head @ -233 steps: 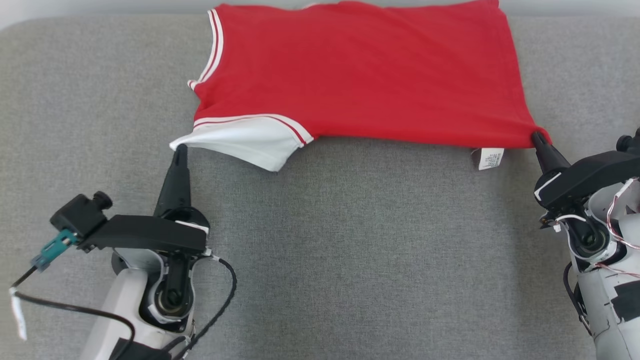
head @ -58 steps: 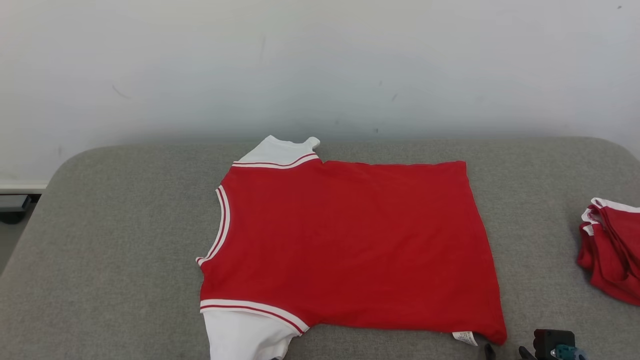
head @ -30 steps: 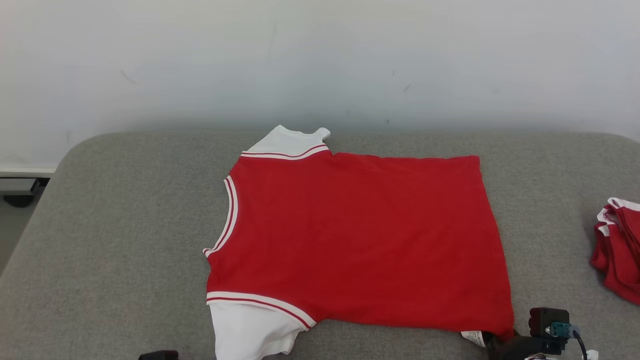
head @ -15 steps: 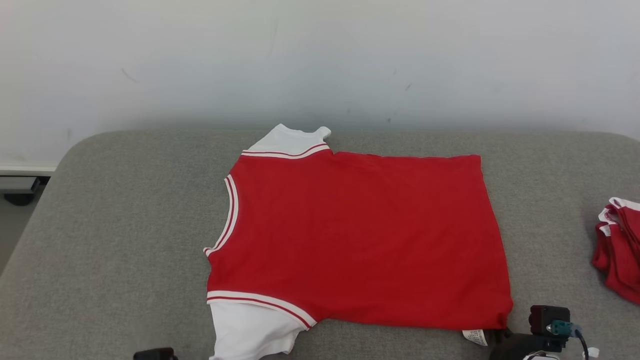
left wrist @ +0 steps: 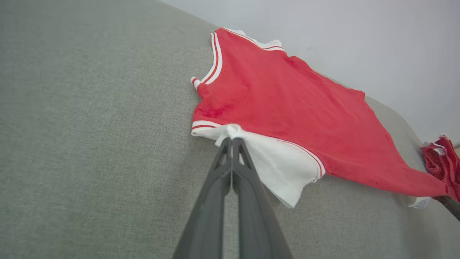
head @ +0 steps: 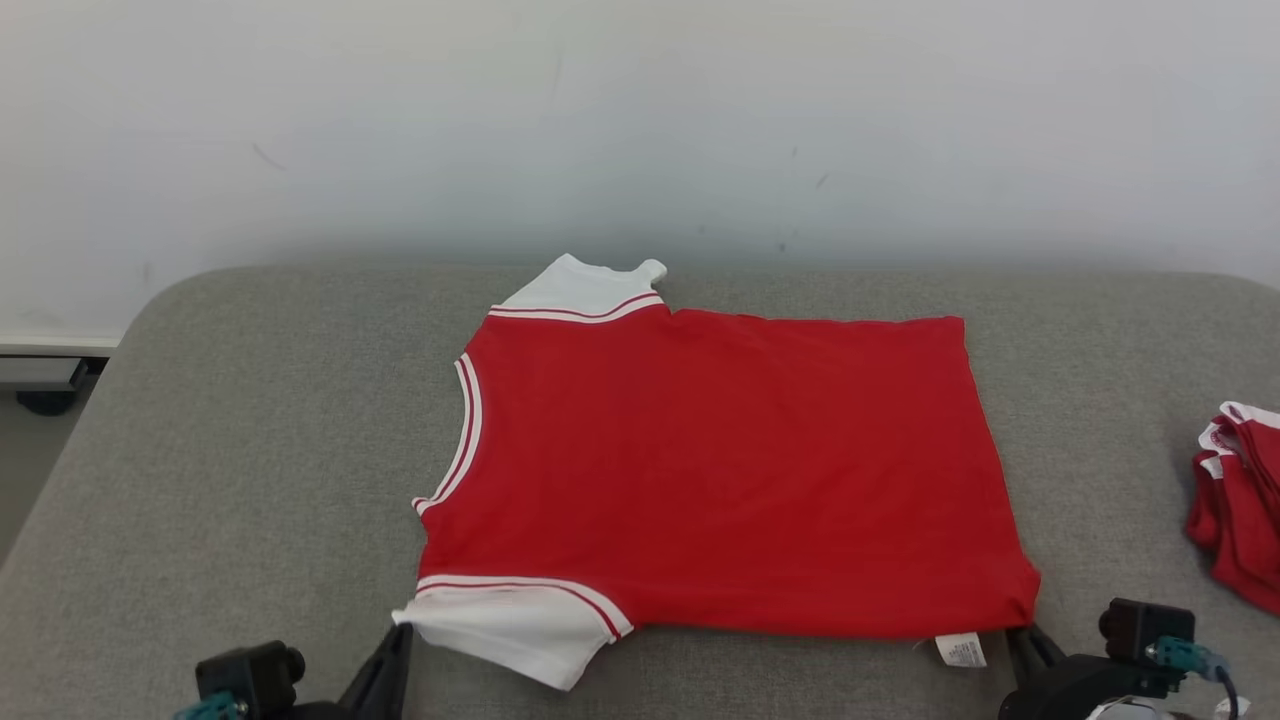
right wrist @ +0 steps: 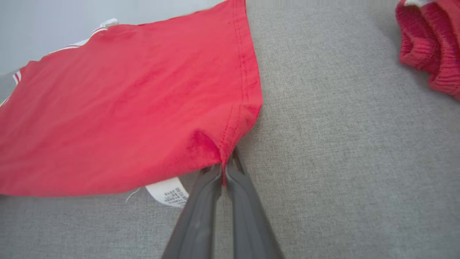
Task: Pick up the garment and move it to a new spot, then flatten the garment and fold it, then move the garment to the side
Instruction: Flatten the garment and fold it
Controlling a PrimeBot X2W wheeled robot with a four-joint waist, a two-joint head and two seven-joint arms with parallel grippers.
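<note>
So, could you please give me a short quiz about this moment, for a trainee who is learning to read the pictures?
1. True or false: the left gripper is shut on the white sleeve of the red garment.
2. Which part does the right gripper pinch? A) the neckline; B) the hem corner beside the care label; C) the far sleeve.
3. Fill in: the pile of red cloth lies to the robot's ____ of the spread garment.

Key: 1 true; 2 B; 3 right.

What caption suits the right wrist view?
Right gripper shut on a hem corner of the red garment, beside its care label.
</note>
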